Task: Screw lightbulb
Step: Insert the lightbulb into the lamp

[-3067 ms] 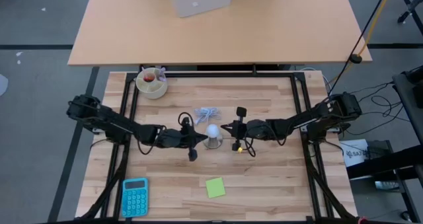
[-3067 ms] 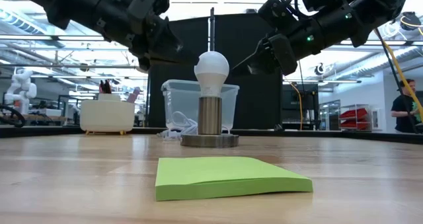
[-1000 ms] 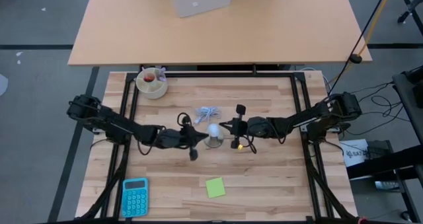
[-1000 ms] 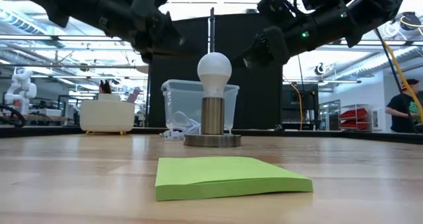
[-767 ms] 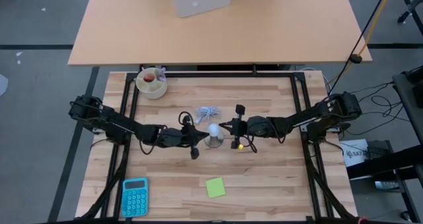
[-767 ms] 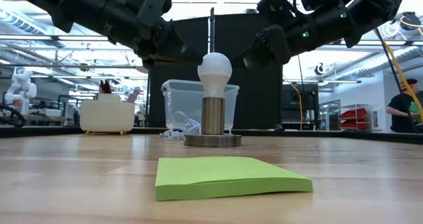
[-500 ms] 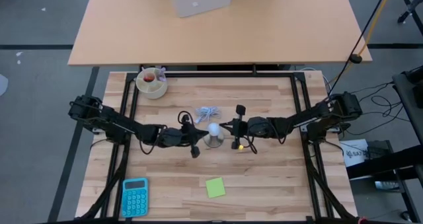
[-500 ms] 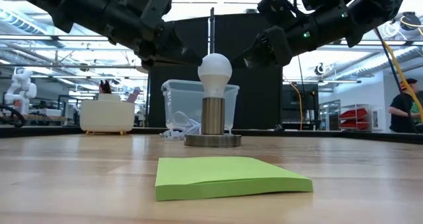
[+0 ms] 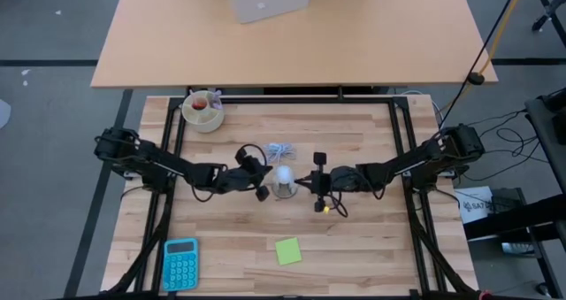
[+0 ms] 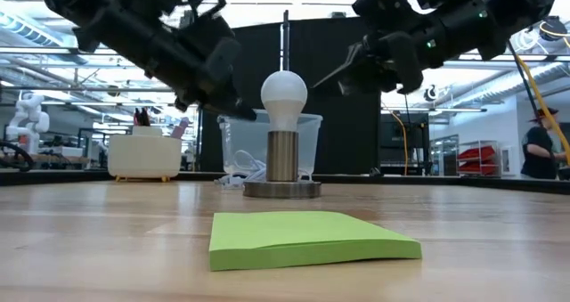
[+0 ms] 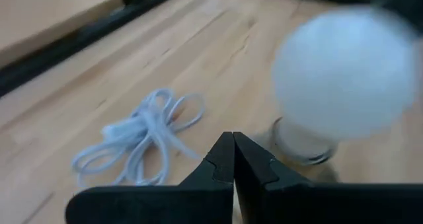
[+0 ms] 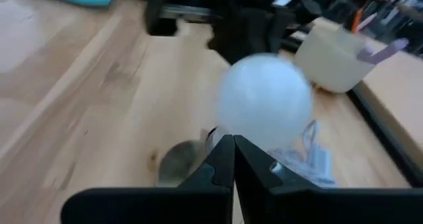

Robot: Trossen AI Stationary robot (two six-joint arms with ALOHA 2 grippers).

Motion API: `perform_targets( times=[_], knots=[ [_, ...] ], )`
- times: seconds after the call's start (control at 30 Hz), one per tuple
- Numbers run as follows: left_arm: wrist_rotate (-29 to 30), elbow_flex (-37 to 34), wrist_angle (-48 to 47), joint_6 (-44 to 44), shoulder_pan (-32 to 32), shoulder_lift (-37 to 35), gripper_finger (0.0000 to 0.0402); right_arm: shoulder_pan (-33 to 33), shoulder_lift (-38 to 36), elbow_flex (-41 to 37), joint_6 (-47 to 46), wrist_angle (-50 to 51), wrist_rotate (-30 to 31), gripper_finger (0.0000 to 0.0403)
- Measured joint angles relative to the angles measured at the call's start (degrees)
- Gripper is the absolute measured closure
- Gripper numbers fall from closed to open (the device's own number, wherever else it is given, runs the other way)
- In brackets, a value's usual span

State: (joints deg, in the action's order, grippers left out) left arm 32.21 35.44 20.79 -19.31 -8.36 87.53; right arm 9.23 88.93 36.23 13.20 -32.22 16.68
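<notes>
Lightbulb upright in grey socket disc at mid-table, white globe on top. Nearest the low camera, green sticky-note pad, flat on the wood table; blue calculator at the near left corner. Flanking the bulb, left gripper and right gripper, both clenched on nothing, fingers pressed together, each just beside the bulb yet apart from it, raised above the tabletop. Just behind the socket, coiled white cable lying loose. Farther back left, cream bowl with utensils at the table's edge. Beyond, second tan table.
</notes>
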Motion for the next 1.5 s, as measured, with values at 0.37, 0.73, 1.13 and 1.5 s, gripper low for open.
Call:
perform_targets(
  times=[0.37,0.73,1.13,1.5],
  knots=[
    [-0.39,-0.02,-0.13,1.64,-2.34,-3.41,0.0401,-2.01,2.12,0.0,-2.04,2.26,7.11,0.0403],
    [-5.6,0.02,1.12,3.36,-4.47,-4.98,0.0401,-4.74,8.45,0.38,-1.59,-9.21,7.38,0.0403],
    [-7.89,0.02,2.82,4.89,-4.02,-4.9,0.0401,-5.03,8.55,5.38,1.63,-6.06,7.24,0.0403],
    [-8.66,0.02,4.58,4.58,-2.75,-0.85,0.0401,-3.98,8.47,5.42,0.22,-4.59,8.51,0.0403]
  ],
)
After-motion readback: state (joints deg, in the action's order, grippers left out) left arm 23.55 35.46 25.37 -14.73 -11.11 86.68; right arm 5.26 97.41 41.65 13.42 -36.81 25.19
